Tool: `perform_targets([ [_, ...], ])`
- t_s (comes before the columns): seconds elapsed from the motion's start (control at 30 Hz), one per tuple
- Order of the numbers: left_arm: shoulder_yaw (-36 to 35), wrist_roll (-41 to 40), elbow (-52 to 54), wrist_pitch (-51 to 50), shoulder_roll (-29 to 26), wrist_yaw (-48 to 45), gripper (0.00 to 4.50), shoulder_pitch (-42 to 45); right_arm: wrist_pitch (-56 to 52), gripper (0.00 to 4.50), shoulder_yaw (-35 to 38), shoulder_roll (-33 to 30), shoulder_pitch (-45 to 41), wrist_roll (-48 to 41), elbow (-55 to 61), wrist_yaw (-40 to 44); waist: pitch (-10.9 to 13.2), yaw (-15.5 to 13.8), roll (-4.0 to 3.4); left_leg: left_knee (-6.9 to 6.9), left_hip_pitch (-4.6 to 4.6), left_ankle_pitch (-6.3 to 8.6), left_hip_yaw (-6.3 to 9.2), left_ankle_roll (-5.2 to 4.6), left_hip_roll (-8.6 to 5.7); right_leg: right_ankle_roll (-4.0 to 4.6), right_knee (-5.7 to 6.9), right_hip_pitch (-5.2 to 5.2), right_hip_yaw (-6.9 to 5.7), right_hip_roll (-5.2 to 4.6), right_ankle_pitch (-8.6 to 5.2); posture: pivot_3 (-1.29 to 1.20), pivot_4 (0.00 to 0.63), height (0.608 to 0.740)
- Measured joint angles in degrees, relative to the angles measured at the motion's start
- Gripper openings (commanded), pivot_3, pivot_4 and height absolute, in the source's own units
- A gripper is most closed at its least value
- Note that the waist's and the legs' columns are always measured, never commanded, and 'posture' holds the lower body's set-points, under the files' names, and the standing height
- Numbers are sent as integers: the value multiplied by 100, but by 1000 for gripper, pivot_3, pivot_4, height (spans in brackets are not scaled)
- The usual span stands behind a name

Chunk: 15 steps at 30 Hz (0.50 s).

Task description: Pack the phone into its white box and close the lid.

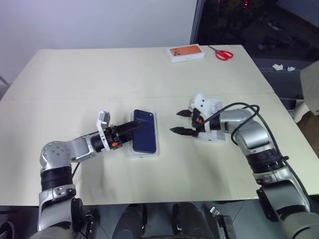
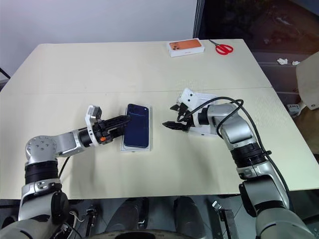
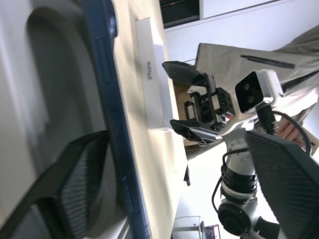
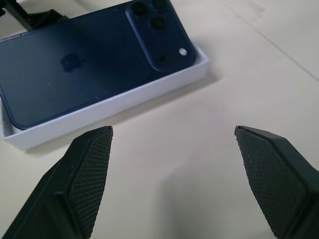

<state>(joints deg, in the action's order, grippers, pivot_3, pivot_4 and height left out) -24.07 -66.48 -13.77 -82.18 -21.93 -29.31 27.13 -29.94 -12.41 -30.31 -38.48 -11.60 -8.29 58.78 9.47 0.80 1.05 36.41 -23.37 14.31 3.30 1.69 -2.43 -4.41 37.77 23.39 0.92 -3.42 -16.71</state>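
Phone point(image 1: 144, 132) is tilted over white box point(image 4: 114, 104). Left tool point(image 1: 130, 128), spread, rests at phone's edge; right tool point(image 1: 183, 122) is spread beside the box. Lid point(image 1: 212, 135), behind right tool, is judged next to be fetched.

phone point(image 1: 144, 131) tilted over the white box point(image 1: 131, 149) mid-table, lid point(image 1: 213, 107) off to its right, another box point(image 1: 186, 53) and scissors point(image 1: 224, 54) way back at the far edge

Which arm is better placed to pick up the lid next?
Right. The lid lies just beside the open right gripper, while the left gripper is at the phone's left edge.
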Motion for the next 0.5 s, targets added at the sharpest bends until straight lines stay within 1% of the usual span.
perform_targets([
  [0.1, -35, -28, 77, -78, -27, 75, 4438, -1, 51, 4117, -7, 0, -45, 20, -80, 6, 0, -1, 0, 0, 0, 0, 0, -1, 0, 0, 0, 0, 0, 0, 0, 0, 150, 740],
  [0.33, -181, -101, 454, -278, -305, 222, 4438, -75, 98, 4117, -21, 18, -49, 34, -115, 8, 0, 6, 0, 0, -1, 0, 0, -1, 0, 0, 3, 3, 0, 0, 0, 0, 150, 740],
  [0.5, -266, -248, 988, -382, -541, 259, 4438, -390, 162, 4117, -32, 57, -50, 67, -116, 6, 1, 6, 0, 0, -1, 0, 0, -1, 0, 0, 3, 3, 2, 0, 0, 0, 150, 740],
])
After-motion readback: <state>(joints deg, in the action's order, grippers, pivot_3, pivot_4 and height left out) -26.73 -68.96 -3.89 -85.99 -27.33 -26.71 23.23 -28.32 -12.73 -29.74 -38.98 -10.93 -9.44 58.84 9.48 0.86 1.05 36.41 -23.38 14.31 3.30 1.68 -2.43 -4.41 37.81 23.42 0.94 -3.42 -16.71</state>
